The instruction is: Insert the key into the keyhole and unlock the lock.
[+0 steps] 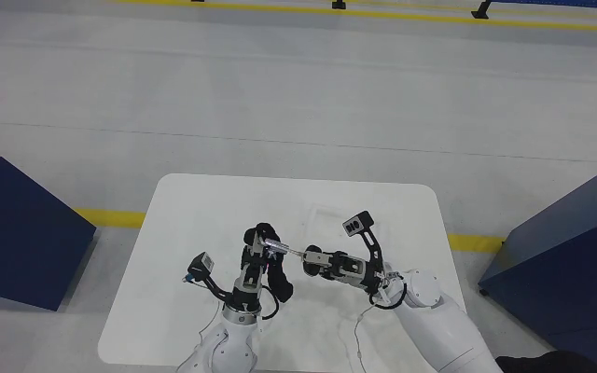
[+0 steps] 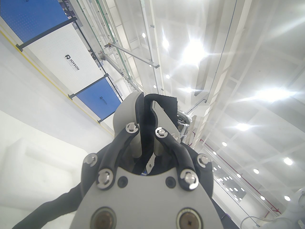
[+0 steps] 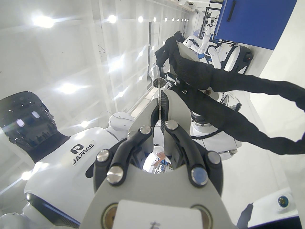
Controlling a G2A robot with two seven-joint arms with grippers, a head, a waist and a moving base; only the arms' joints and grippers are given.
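I see the key [image 1: 291, 251] pinched in the right gripper [image 1: 312, 263], fingers pressed flat on its bow. Its long axis runs approx. level across the top view. The blade points away from the right gripper toward the lock [image 1: 272, 245], angled slightly to the table's far side. The lock sits in the left gripper [image 1: 264, 244], clamped btwn both fingers. Both are held up over the near-middle of the white table [image 1: 187, 280], w/ the grippers at about a right angle and the key bridging them.

In the right wrist view I get the key [image 3: 159, 91] edge-on, a thin strip leaving the right gripper [image 3: 160, 98]. Its tip meets the lock's round silver face [image 3: 159, 81]. I can't tell how deep it sits in the keyhole. The left gripper [image 3: 177, 48] is just behind the lock. The lock's black sleeve [image 3: 214, 77] crosses just beside the key line, not over it.

In the left wrist view the left gripper [image 2: 152, 101] has its black-padded fingers closed tight, and the lock's chrome body [image 2: 184, 119] pokes out at one side.

Around: blue partitions [image 1: 37, 242] flank the table on both sides, well apart from it. A yellow floor line [image 1: 112, 218] passes behind the table.
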